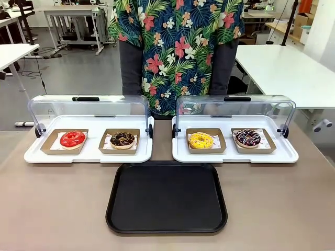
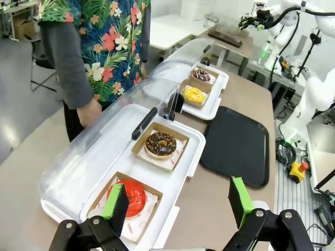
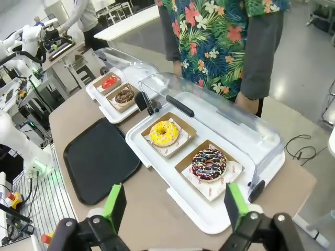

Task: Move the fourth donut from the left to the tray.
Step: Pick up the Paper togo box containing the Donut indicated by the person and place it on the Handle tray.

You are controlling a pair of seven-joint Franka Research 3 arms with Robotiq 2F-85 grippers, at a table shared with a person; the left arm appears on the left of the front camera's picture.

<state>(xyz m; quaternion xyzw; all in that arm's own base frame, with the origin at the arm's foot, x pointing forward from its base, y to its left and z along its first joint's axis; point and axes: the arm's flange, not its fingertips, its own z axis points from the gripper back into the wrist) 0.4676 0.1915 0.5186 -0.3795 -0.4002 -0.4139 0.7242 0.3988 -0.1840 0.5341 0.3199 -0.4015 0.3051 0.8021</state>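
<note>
The fourth donut (image 1: 247, 138), chocolate with pink and white stripes, sits on its brown cardboard dish (image 1: 268, 147) at the right end of the right white tray (image 1: 235, 157), just right of the yellow donut (image 1: 201, 140), under the raised clear lid (image 1: 235, 107). The black tray (image 1: 166, 197) lies on the near middle of the table (image 1: 52, 209), just in front of both white trays. The left gripper (image 2: 178, 197) hangs high over the table's left end, tilted down above the red donut (image 2: 137, 194), jaws spread wide, gripping nothing. The right gripper (image 3: 174, 203) hangs likewise over the right end, above the striped donut, jaws wide and empty. A person's hand (image 2: 90, 112) hangs behind the left lid at the far edge
</note>
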